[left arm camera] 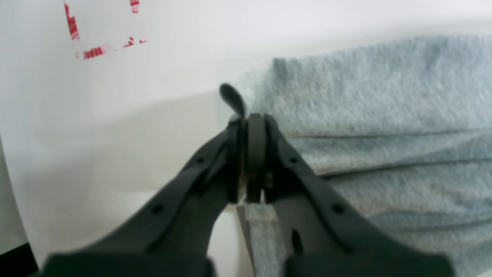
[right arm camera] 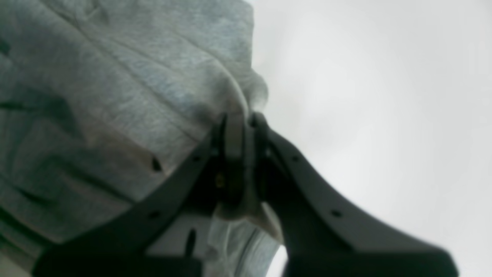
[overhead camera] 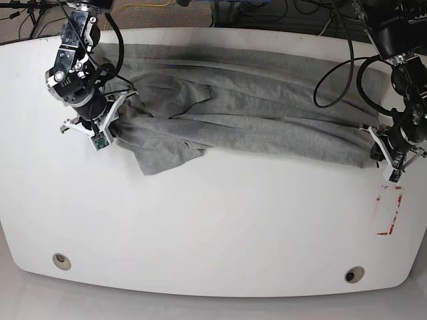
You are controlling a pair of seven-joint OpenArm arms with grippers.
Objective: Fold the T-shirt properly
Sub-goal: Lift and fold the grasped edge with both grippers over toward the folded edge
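Pincer work comes first: the left pincer is pressed together on a thin edge of the T-shirt, and the right pincer is likewise clamped on a bunched fold of the same grey cloth. In the base view the two arms stand at opposite ends of the garment, the right pincer at that view's left and the left pincer at its right, with the cloth stretched between them.

On the white bench the T-shirt lies as a long, rumpled band along the far side. One lengthwise fold seems begun, since layers overlap, yet a loose flap hangs out near the right arm and creases run throughout. Judging from this, the task is early: smoothing and the crosswise folds are left. A red-edged marking sits near the left arm.
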